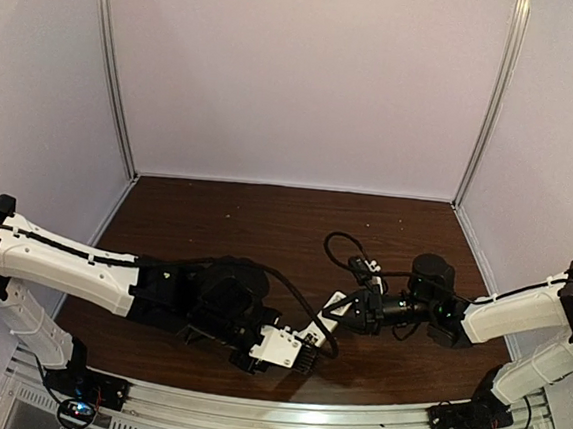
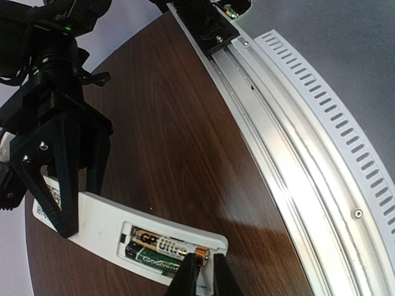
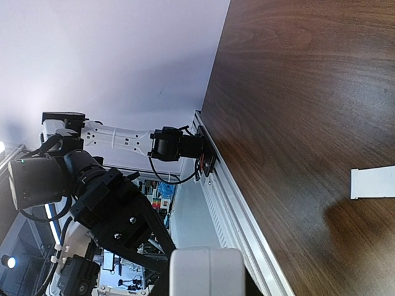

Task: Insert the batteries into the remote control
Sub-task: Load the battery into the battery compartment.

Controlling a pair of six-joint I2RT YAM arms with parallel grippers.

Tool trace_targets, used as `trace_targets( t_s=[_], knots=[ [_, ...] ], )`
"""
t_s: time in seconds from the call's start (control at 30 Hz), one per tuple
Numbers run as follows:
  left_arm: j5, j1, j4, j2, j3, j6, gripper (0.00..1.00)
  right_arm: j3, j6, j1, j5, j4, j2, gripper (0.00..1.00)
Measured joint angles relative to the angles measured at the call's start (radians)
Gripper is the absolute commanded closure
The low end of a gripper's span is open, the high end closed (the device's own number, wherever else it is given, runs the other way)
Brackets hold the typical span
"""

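The slim white plastic remote control (image 2: 102,217), back upward, was clamped at one end by the right gripper (image 2: 79,209); both batteries, a gold-and-black cylinder (image 2: 162,242) and a green-and-black one (image 2: 151,259), sat in its recess; the left gripper (image 2: 203,276) had its jaws narrow astride the gold one's copper end, pinching or merely pushing I could not tell. A skewed press there might pop that battery loose, or lever the remote round in the right jaws.
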Motion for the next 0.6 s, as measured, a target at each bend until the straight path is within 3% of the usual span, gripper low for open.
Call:
trace_targets(
  t_s=[0.33,0.6],
  knots=[
    [-0.042,0.0,-0.004,0.026,0.015,0.002,0.9,0.0,0.0,0.002,-0.001,-0.001,0.008,1.0],
    [-0.058,-0.001,-0.005,0.028,0.015,0.003,0.71,0.0,0.003,0.003,-0.002,0.01,0.019,1.0]
  ],
)
